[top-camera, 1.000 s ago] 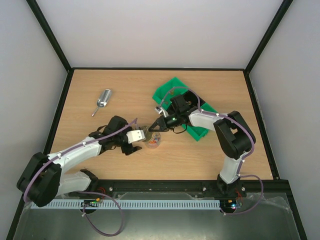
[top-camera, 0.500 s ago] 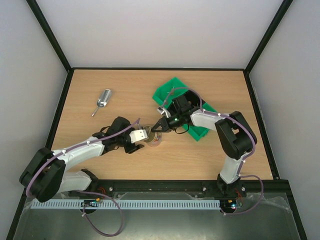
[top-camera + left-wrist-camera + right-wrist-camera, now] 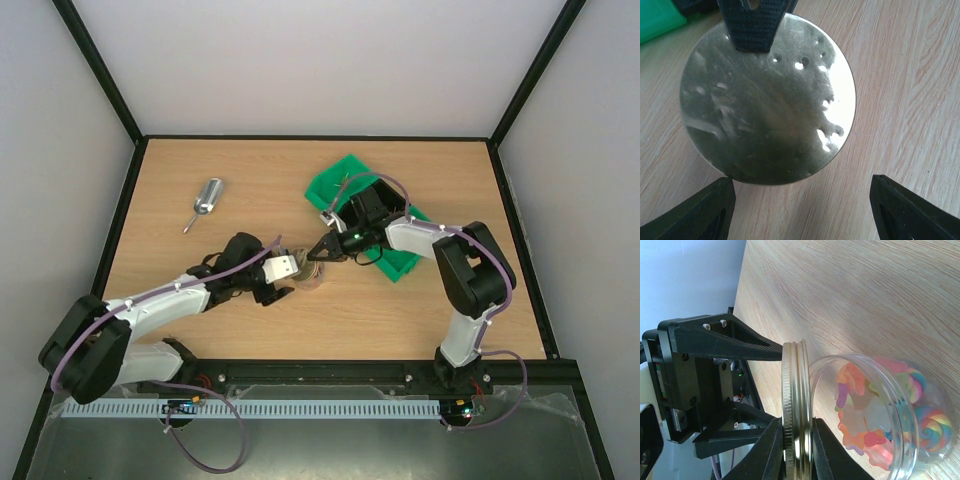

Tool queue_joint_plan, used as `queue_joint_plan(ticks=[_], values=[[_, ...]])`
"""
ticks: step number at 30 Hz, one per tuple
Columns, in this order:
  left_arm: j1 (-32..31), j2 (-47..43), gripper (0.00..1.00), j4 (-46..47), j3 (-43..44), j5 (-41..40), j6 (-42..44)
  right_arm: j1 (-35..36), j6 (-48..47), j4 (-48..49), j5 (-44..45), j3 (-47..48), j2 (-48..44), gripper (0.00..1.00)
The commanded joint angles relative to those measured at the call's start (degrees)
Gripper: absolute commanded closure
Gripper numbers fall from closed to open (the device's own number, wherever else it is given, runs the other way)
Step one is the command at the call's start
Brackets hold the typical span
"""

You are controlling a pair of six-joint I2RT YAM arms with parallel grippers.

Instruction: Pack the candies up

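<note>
A clear jar (image 3: 900, 405) on the wooden table holds the candies (image 3: 860, 415), soft sweets in pink, orange, yellow and purple. My right gripper (image 3: 797, 440) is shut on the edge of a gold metal lid (image 3: 796, 390) and holds it on edge right at the jar's open mouth. In the left wrist view the lid's flat face (image 3: 765, 100) hides the jar. My left gripper (image 3: 800, 210) is open and empty, with its fingers either side of the lid's lower edge, not touching it. In the top view the jar (image 3: 308, 280) sits between my left gripper (image 3: 290, 272) and my right gripper (image 3: 320, 252).
Green bins (image 3: 345, 180) stand behind my right arm, right of the table's centre. A small metal scoop (image 3: 206, 200) lies at the back left. A green bin corner (image 3: 655, 20) shows at the top left of the left wrist view.
My left gripper has moved right, closer to the jar and lid. My right gripper, holding the lid, has shifted slightly right.
</note>
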Motion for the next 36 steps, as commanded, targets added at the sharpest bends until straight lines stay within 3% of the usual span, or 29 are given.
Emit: queue_joint_plan(ticks=[1, 19, 26, 32, 36], values=[[-0.4, 1.6, 0.23, 1.7, 0.8, 0.7, -0.1, -0.6, -0.8, -2.6, -1.1, 0.3, -0.5, 0.86], [-1.3, 6.8, 0.3, 3.8, 5.2, -1.7, -2.9, -2.7, -4.7, -8.5, 2.7, 4.5, 0.0, 0.73], [-1.3, 7.4, 0.33, 3.3, 5.8, -1.3, -2.8, -3.4, -10.3, -14.5, 7.5, 6.9, -0.6, 0.51], [-1.3, 7.3, 0.33, 2.4, 6.5, -1.1, -3.4, -3.5, -12.3, -15.3, 11.4, 6.4, -1.2, 0.51], [-0.5, 4.7, 0.27, -4.2, 8.4, 1.4, -2.4, -3.5, -13.9, -16.0, 10.9, 5.6, -2.0, 0.51]])
